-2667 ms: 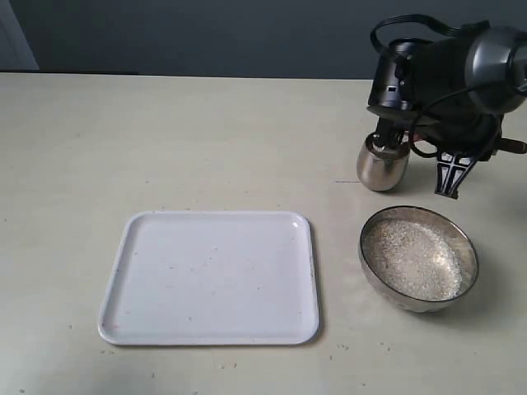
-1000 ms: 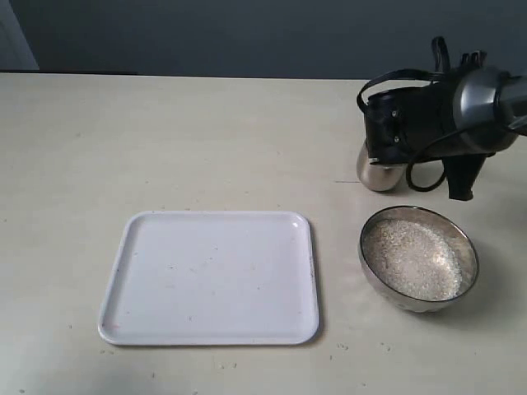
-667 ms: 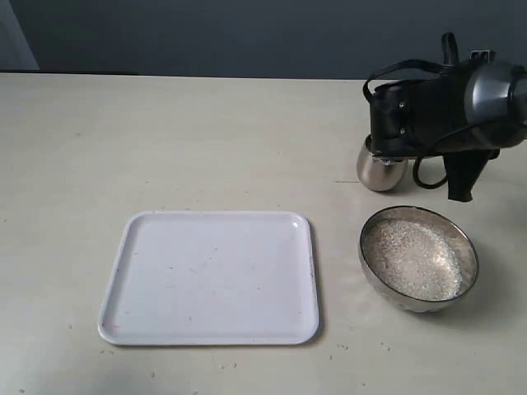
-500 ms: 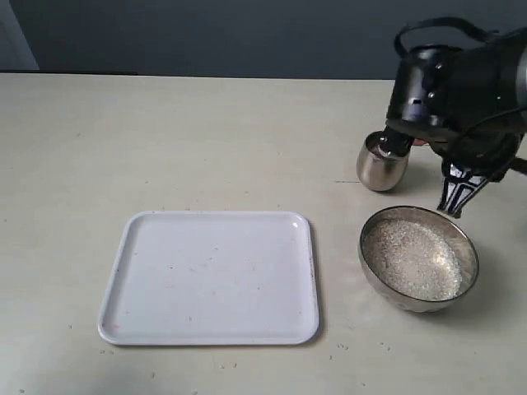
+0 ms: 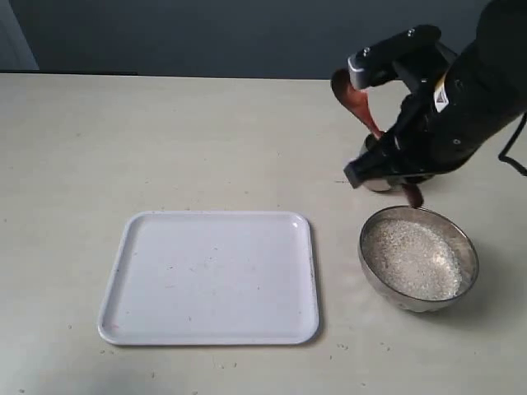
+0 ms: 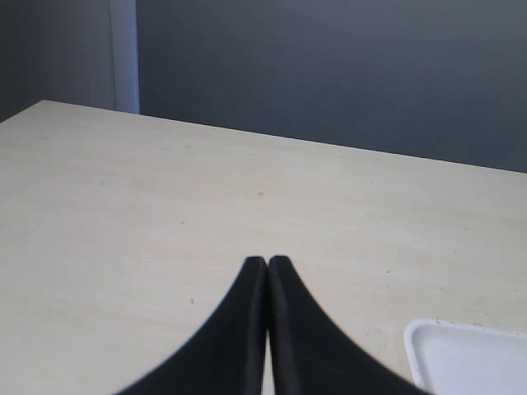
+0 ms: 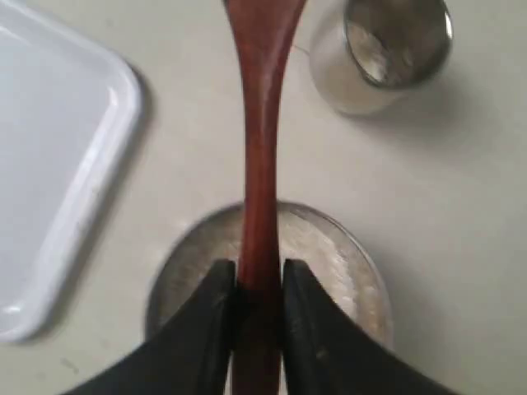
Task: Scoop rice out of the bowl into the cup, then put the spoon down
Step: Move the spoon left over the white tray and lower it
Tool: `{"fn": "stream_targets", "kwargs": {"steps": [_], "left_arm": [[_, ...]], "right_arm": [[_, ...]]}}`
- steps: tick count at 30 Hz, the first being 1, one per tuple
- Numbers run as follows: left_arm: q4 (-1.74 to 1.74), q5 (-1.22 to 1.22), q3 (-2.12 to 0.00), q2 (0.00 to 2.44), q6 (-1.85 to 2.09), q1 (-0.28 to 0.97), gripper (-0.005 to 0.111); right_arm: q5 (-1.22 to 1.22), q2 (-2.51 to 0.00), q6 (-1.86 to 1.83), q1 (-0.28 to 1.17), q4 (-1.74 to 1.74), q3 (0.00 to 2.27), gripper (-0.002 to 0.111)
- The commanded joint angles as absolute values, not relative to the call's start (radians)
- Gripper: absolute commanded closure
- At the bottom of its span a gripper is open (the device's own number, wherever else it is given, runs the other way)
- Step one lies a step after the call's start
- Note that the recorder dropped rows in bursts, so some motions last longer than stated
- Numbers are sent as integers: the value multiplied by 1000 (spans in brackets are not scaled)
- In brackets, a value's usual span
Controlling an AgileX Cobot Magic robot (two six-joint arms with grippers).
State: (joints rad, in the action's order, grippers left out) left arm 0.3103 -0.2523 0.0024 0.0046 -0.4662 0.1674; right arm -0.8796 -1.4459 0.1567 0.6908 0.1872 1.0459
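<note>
My right gripper (image 5: pixel 394 160) is shut on the handle of the dark reddish-brown spoon (image 5: pixel 354 103), which is held in the air. The spoon's head points up and to the left, above the cup (image 5: pixel 370 151), and my arm hides most of the cup. In the right wrist view the spoon (image 7: pixel 259 148) runs out from between the fingers of the right gripper (image 7: pixel 258 267), over the bowl (image 7: pixel 158 296) of rice (image 7: pixel 329 255). The cup (image 7: pixel 387 49) stands beyond, with a little rice inside. The silver bowl (image 5: pixel 387 292) sits at front right, holding rice (image 5: pixel 412 259). My left gripper (image 6: pixel 268 262) is shut and empty above bare table.
A white rectangular tray (image 5: pixel 210 276) lies empty at the middle of the table, left of the bowl. Its corner shows in the left wrist view (image 6: pixel 469 358), and its edge lies beside the bowl in the right wrist view (image 7: pixel 49 164).
My right arm has lifted and turned away from the cup. The spoon now shows in the open with its head raised up and to the left. Bowl, cup and tray have not moved.
</note>
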Motion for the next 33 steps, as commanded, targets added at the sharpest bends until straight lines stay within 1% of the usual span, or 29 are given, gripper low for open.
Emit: {"fn": "stream_targets", "kwargs": {"steps": [1, 6, 15, 22, 33], "left_arm": [[308, -239, 0, 0, -469, 171, 106], [308, -239, 0, 0, -469, 171, 106], [308, -239, 0, 0, -469, 171, 106], [308, -239, 0, 0, -469, 171, 106], [308, -239, 0, 0, -469, 171, 106]], "right_arm": [[-691, -1442, 116, 687, 24, 1044, 109], [-605, -1486, -23, 689, -155, 1044, 109], [-628, -1676, -260, 689, -457, 1044, 109], [-689, -1804, -475, 689, -706, 1044, 109], [-780, -1895, -504, 689, -743, 1044, 109]]}}
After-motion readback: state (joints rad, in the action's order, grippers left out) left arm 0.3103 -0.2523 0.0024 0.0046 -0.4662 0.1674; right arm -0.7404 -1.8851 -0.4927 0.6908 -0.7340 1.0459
